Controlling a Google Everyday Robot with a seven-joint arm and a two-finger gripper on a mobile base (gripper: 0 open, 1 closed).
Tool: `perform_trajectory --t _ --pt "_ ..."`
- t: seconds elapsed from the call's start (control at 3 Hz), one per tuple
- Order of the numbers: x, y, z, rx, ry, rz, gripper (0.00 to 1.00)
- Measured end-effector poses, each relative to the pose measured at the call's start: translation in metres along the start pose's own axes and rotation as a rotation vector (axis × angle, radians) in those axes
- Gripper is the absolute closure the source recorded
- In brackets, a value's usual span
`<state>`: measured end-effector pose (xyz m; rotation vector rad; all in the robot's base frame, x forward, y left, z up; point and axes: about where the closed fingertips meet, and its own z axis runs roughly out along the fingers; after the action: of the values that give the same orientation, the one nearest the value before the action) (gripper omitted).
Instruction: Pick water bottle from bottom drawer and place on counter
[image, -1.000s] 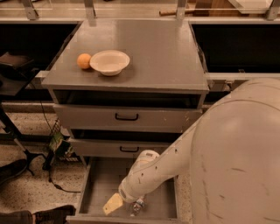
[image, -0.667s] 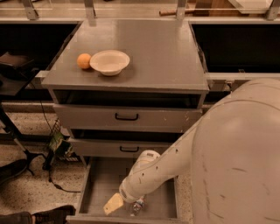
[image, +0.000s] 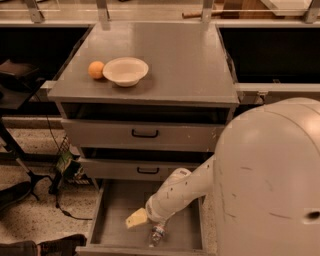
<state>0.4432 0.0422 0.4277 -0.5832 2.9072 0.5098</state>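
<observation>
The water bottle (image: 157, 234) lies in the open bottom drawer (image: 112, 220), near its front edge, cap end toward the front. My gripper (image: 139, 219) is down inside the drawer, its pale yellowish tip just left of and above the bottle. My white arm (image: 185, 187) reaches in from the right. The counter (image: 185, 60) is the grey cabinet top above.
A white bowl (image: 125, 70) and an orange (image: 96, 69) sit on the counter's left side. The two upper drawers with black handles (image: 145, 133) are slightly open. My white body (image: 270, 180) fills the right. Cables and a stand lie on the floor at left.
My gripper tip has shifted slightly up and right in the drawer. The bottle lies where it was.
</observation>
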Motion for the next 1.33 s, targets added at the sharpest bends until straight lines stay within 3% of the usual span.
perform_trajectory --t 0.67,1.0,1.33 --pt "-0.042 -0.045 0.053 0.006 0.010 0.253 0.00" --pt "-0.060 -0.059 0.079 0.009 0.021 0.322 0.00" --pt "-0.067 -0.064 0.098 0.001 0.029 0.351 0.00"
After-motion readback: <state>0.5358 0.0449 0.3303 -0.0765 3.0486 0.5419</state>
